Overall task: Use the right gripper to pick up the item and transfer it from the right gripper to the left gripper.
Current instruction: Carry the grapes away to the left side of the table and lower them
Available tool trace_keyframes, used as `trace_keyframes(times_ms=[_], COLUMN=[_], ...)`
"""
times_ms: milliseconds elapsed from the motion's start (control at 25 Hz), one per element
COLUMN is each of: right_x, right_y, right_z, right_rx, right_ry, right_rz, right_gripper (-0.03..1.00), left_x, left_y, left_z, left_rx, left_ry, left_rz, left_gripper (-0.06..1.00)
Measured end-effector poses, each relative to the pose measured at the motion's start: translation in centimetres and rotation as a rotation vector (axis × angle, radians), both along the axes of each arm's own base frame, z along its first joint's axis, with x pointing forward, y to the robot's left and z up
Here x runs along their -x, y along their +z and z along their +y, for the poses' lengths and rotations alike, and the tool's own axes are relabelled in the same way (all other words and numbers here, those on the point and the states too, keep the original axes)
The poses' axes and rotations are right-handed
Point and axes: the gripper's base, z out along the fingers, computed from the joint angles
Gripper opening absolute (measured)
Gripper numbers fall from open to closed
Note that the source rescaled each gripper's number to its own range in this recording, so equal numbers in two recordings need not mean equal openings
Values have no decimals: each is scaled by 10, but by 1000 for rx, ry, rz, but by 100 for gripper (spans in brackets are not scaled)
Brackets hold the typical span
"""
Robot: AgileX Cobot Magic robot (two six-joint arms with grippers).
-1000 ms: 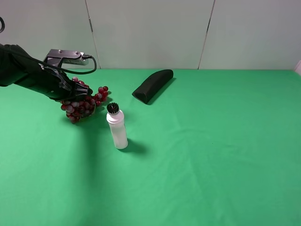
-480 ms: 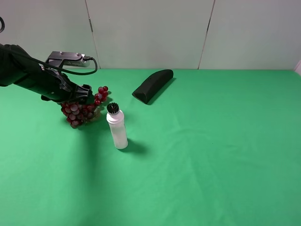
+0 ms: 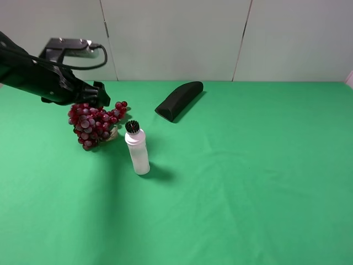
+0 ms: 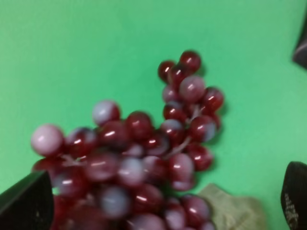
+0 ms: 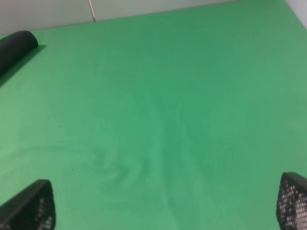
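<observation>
The bunch of dark-red and pinkish grapes (image 3: 92, 124) lies on the green table (image 3: 248, 182) at the left, its small leaf (image 3: 113, 134) beside it. My left gripper (image 3: 98, 97) hovers just above the bunch's far end, open, with nothing in it. In the left wrist view the grapes (image 4: 144, 153) fill the space below the wide-apart fingertips (image 4: 29, 203), and the leaf (image 4: 230, 211) shows near them. My right gripper (image 5: 165, 201) is open and empty over bare green cloth. It is out of the exterior view.
A white bottle with a black brush cap (image 3: 138, 152) stands upright just right of the grapes. A black wedge-shaped case (image 3: 179, 100) lies at the back middle and also shows in the right wrist view (image 5: 14, 48). A white wall runs behind the table.
My left gripper has let go of the grapes and risen up and back. The bunch stays on the table, now uncovered.
</observation>
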Motion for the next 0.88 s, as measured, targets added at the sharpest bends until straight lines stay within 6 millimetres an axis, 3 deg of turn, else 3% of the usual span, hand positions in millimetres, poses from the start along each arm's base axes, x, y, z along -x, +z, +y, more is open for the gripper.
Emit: trace_keyframes(times_ms=[240, 440, 880], right_x=[0, 0, 0], right_y=[0, 0, 0], right_z=[0, 0, 0], right_rx=[0, 0, 0], right_ry=[0, 0, 0], right_rz=[0, 0, 0], right_gripper=[100, 100, 100], left_x=[26, 61, 156], left_y=[41, 71, 99], left_z=[5, 11, 27], left_rx=[16, 61, 86], left_ry=[-18, -21, -93], left_rz=[-108, -179, -314], left_gripper=[100, 100, 100])
